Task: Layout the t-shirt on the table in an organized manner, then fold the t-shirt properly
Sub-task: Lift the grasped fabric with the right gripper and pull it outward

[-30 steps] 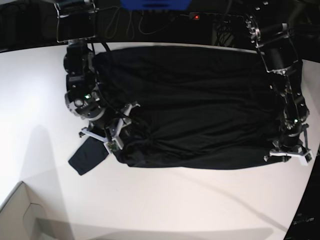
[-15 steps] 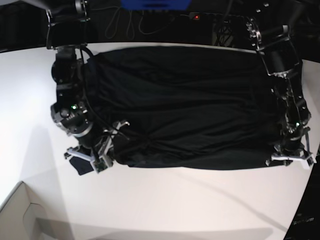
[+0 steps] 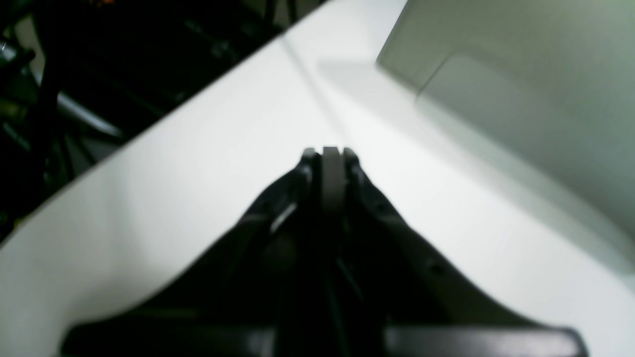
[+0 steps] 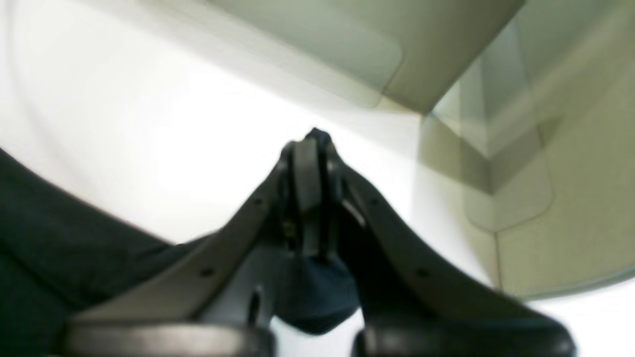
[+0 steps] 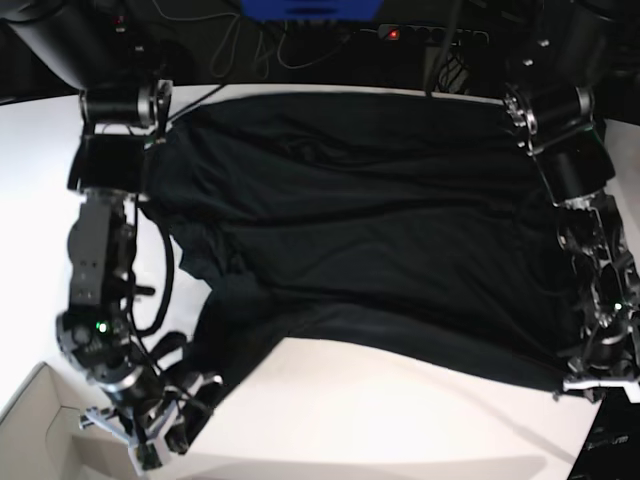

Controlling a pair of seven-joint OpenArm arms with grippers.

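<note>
The black t-shirt (image 5: 370,230) lies spread across the white table (image 5: 400,420), its front edge pulled into a slant. At the front left of the base view, my right gripper (image 5: 150,440) is shut on a stretched corner of the shirt. The right wrist view shows that gripper (image 4: 310,144) with fingers together and dark cloth (image 4: 317,292) bunched between them. My left gripper (image 5: 600,385) is shut at the shirt's front right corner, near the table edge. Its fingertips (image 3: 331,151) press together over bare table (image 3: 198,173), with dark shapes and a large pale panel behind them.
A pale cardboard box corner (image 5: 40,430) sits at the front left, right beside my right gripper, and also shows as the box (image 4: 496,74) in the right wrist view. Black cables and gear (image 5: 300,30) lie beyond the far edge. The table edge (image 5: 590,440) curves close to my left gripper.
My right gripper went from open by the shirt's left side to shut on its corner. Both grippers then drew towards the table's front, dragging the shirt's front edge with them.
</note>
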